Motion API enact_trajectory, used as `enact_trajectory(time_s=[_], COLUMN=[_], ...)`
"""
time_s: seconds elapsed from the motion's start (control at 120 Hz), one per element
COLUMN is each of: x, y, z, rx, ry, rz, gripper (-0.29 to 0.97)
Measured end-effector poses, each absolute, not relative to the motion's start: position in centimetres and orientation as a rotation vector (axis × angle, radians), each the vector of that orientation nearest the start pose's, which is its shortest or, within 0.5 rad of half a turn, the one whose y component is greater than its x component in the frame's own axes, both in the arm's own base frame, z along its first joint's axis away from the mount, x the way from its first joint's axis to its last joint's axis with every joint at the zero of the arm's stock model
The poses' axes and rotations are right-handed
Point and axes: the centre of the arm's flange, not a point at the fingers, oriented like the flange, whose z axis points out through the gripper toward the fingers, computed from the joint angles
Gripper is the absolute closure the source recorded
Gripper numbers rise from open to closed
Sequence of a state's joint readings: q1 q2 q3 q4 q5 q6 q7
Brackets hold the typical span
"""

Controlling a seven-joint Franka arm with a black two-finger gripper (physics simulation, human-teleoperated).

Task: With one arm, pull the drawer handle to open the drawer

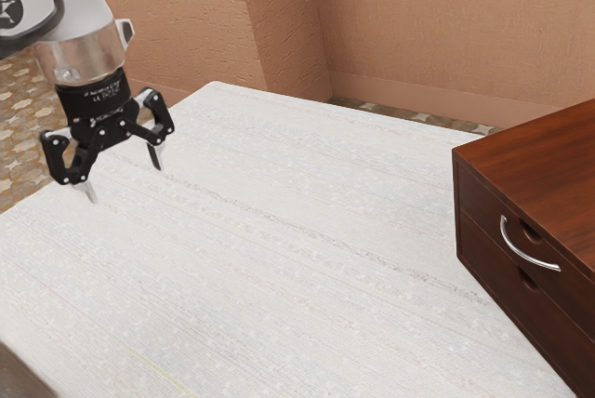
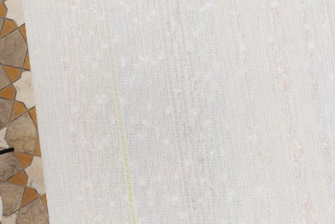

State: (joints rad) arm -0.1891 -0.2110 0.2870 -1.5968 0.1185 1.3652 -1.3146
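The gripper [image 1: 122, 178] hangs released, fingers spread, above the white table [image 1: 297, 258] at the exterior view's left. The curved drawer handle [image 1: 528, 247] sits on the dark wooden cabinet [image 1: 548, 165] at the exterior view's right, well apart.

White lettering on the gripper [image 1: 123, 179] is too small to read.
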Motion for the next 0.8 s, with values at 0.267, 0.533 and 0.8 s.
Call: enact_trajectory(time_s=[0.267, 0.533, 0.8], x=[45.9, 49.7, 53.7], y=[4.6, -12.0, -20.4], z=[68.7, 65.6, 61.1], rx=[-2.374, -2.676, -2.814], ry=[-1.99, -1.667, -1.633], rz=[-0.017, -0.032, -0.093], gripper=[0.0, 0.0, 0.0])
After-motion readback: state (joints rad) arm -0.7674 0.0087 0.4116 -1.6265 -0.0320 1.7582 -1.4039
